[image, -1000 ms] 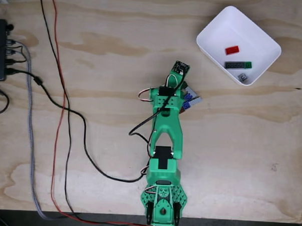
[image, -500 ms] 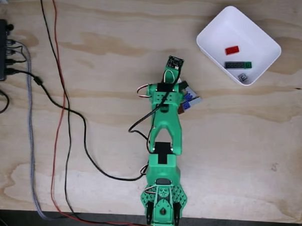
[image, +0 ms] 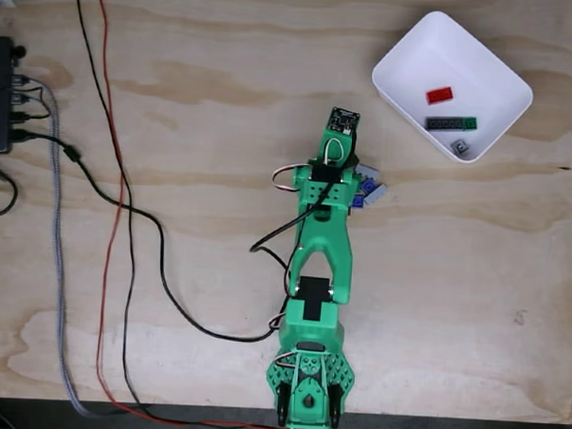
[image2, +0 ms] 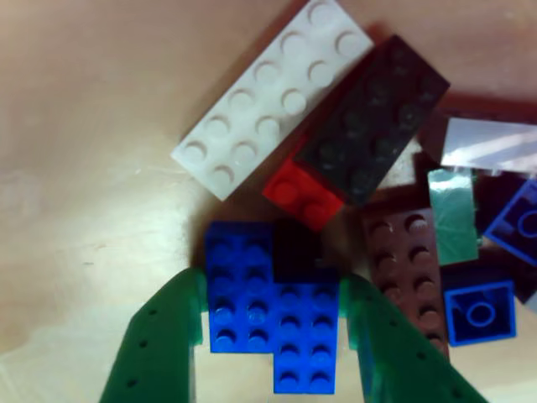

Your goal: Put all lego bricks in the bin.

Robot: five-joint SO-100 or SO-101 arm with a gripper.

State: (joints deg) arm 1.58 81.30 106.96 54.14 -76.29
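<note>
The pincer (image2: 273, 336) is standing open, its green fingers (image2: 155, 344) flanking two blue bricks (image2: 273, 323) on the bench (image2: 92, 143). A brown brick (image2: 411, 269) is crowding its right finger, while red (image2: 302, 195), white (image2: 273, 92) and black (image2: 373, 117) bricks are lying just beyond.

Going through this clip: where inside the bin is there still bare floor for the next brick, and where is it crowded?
In the fixed view the bin has bare floor across its upper-left half, bordered by the rim and the red brick. Its lower-right end is crowded: the black-and-green plate and a small grey piece lie close together there.
</note>
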